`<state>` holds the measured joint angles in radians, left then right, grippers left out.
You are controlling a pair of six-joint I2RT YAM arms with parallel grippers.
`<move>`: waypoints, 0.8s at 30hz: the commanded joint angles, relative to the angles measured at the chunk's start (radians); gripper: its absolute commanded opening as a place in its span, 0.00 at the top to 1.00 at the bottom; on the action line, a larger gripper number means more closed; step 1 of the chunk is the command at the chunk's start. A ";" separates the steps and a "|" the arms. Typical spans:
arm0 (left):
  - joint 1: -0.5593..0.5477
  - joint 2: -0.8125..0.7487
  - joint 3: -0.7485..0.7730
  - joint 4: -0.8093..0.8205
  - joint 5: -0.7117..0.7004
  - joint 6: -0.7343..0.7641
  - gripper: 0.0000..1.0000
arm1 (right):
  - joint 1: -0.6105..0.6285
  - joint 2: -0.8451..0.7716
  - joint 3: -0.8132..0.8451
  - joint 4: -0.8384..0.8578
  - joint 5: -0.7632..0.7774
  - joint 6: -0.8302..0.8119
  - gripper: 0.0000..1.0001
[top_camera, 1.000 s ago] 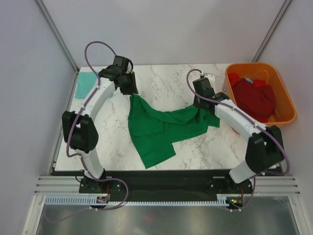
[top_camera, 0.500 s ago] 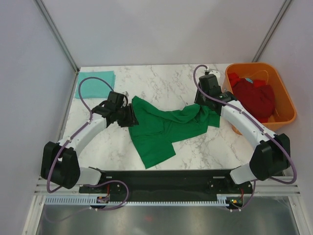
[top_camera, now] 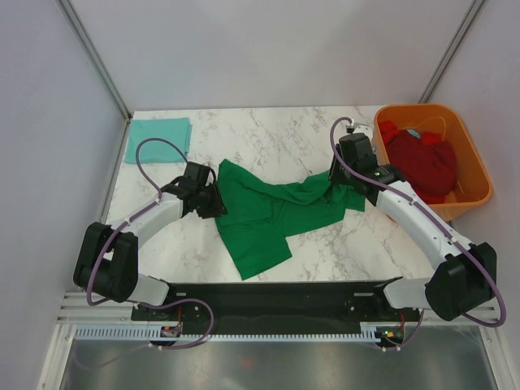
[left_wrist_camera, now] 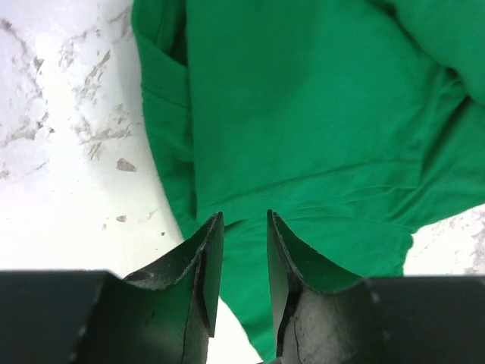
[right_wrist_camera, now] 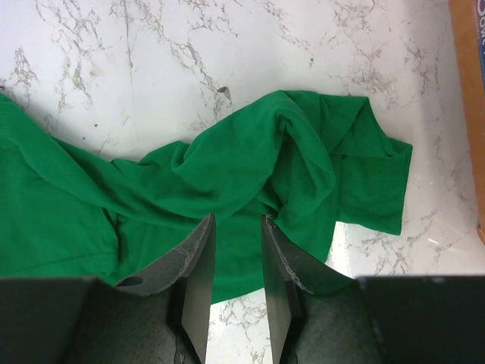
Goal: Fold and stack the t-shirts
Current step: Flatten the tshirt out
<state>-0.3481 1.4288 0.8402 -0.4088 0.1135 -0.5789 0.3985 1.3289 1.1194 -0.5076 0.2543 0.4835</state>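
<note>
A dark green t-shirt [top_camera: 268, 215] lies crumpled and spread across the middle of the marble table. My left gripper [top_camera: 216, 201] hovers at its left edge, jaws apart with nothing between them; the left wrist view shows the gripper [left_wrist_camera: 244, 224] above flat green cloth [left_wrist_camera: 303, 114]. My right gripper [top_camera: 344, 175] is over the bunched right end of the shirt, also open and empty [right_wrist_camera: 237, 224], with folds of cloth [right_wrist_camera: 250, 159] below. A pale teal shirt [top_camera: 158, 138] lies folded at the back left. Dark red shirts [top_camera: 422, 162] fill the tub.
The orange tub [top_camera: 481, 183] stands at the back right corner, close to my right arm; its rim shows in the right wrist view [right_wrist_camera: 470, 98]. Grey walls enclose the table on three sides. Bare marble [top_camera: 268, 134] lies behind the green shirt.
My left arm swung from the back left of the table down to the green shirt's left edge, uncovering the teal shirt. My right gripper shifted slightly right. The green shirt barely moved.
</note>
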 commanded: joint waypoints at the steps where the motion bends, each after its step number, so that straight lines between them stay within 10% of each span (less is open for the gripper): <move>1: 0.008 -0.016 -0.030 0.038 -0.077 0.001 0.63 | -0.001 -0.033 -0.006 0.032 -0.023 0.009 0.63; 24: 0.006 0.045 -0.067 0.074 -0.069 -0.007 0.60 | 0.000 -0.039 -0.016 0.035 -0.039 0.024 0.64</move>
<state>-0.3443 1.4956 0.7784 -0.3676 0.0715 -0.5789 0.3985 1.3128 1.1030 -0.5072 0.2230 0.4942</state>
